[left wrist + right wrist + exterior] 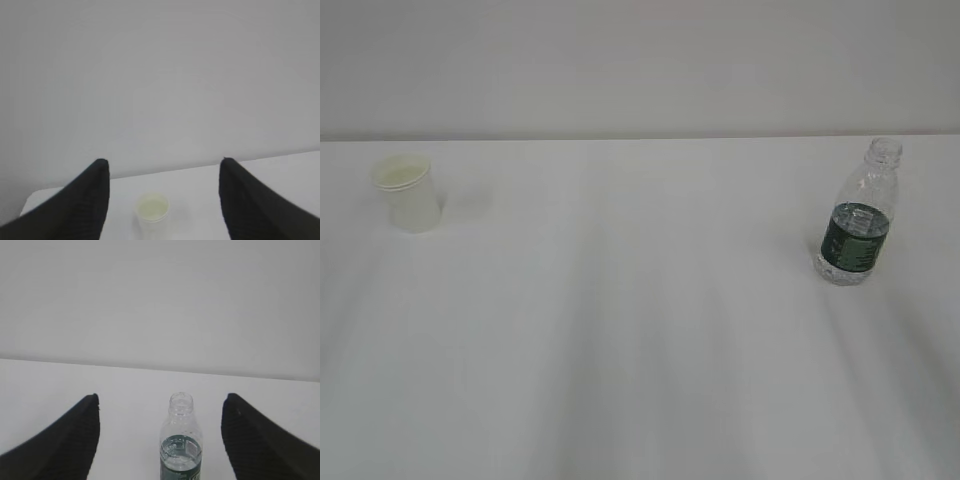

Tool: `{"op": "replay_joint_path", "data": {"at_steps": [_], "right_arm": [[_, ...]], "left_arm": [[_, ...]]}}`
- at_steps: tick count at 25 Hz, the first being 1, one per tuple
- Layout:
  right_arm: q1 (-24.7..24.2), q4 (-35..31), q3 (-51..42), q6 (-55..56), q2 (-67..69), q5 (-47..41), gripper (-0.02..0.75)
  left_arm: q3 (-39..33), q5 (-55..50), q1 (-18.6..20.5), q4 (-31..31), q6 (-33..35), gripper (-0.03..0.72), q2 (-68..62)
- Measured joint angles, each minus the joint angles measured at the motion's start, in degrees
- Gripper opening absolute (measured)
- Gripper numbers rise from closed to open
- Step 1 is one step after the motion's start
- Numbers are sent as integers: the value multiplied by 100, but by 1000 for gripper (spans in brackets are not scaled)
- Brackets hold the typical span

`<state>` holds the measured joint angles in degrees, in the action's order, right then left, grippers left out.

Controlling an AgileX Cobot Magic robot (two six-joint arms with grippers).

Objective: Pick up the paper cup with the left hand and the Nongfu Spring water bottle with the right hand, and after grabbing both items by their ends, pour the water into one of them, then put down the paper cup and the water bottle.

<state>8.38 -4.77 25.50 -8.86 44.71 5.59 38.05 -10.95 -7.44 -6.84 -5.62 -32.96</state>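
While the white table carries both items, the Nongfu Spring water bottle stands upright near its right edge and the paper cup near its back-left corner; left hand and right hand each gape wide, holding nothing.

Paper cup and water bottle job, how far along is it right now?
Nothing is done yet. The paper cup and the Nongfu Spring water bottle stand upright and apart on the table, the bottle partly full. The left gripper and right gripper are open, each facing its item. Grasping, pouring and putting down remain.
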Motion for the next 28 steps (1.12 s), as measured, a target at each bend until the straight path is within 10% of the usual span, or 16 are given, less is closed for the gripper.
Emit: {"op": "replay_joint_path", "data": {"at_steps": [28], "right_arm": [[0,591,481,598,-1745,-4080,564]], "left_arm": [[83,-4316,0,-132,-576,477,1862]]}}
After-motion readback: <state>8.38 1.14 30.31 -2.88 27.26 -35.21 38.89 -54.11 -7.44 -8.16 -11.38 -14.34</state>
